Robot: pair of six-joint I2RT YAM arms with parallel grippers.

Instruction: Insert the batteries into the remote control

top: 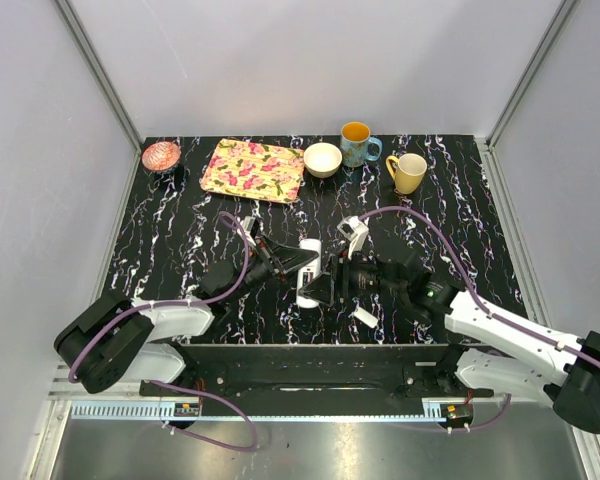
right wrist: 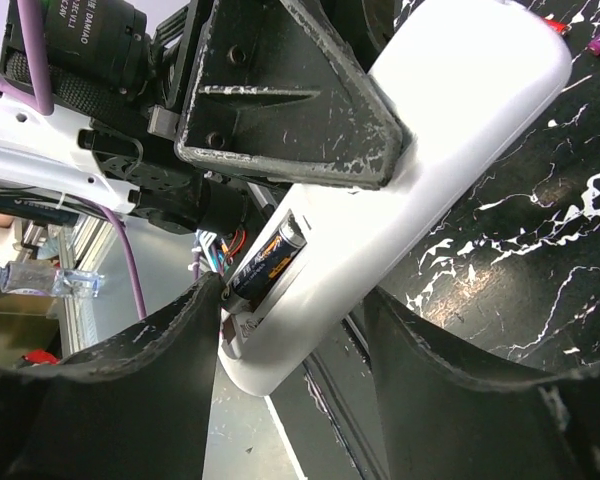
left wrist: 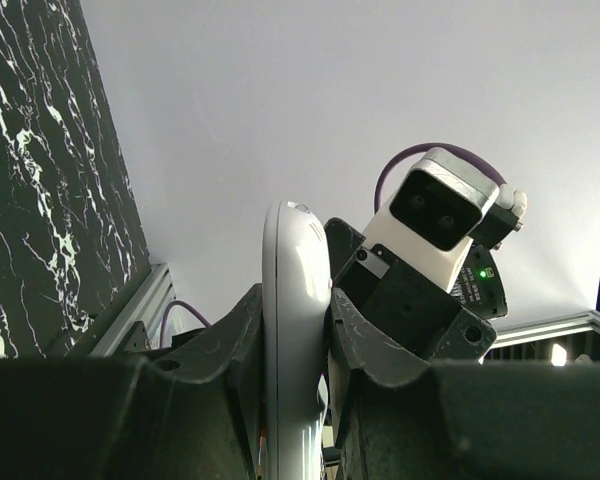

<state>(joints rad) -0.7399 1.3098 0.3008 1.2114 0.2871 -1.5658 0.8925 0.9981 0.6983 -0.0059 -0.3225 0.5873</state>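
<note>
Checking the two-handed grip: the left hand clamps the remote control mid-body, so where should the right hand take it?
The rounded free end past the left hand, approached end-on, as the right hand straddles it now. Pads should probably land on solid shell of the remote control rather than over the open bay, where a battery sits exposed.

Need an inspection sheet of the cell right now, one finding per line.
Surface: black marbled table, no spill seen.
Job's things: remote control held up, one battery seated in its open bay; loose white cover lies near the front edge.
Clutter: pink bowl, floral tray, white bowl, blue mug, yellow mug along the far edge.
Grippers: left gripper shut on the remote control; right gripper straddles its end, contact unclear.
Cables: purple cables loop free, no snag seen.
Surroundings: plain grey walls, a clear plastic bottle and wires seen beyond the table.
</note>
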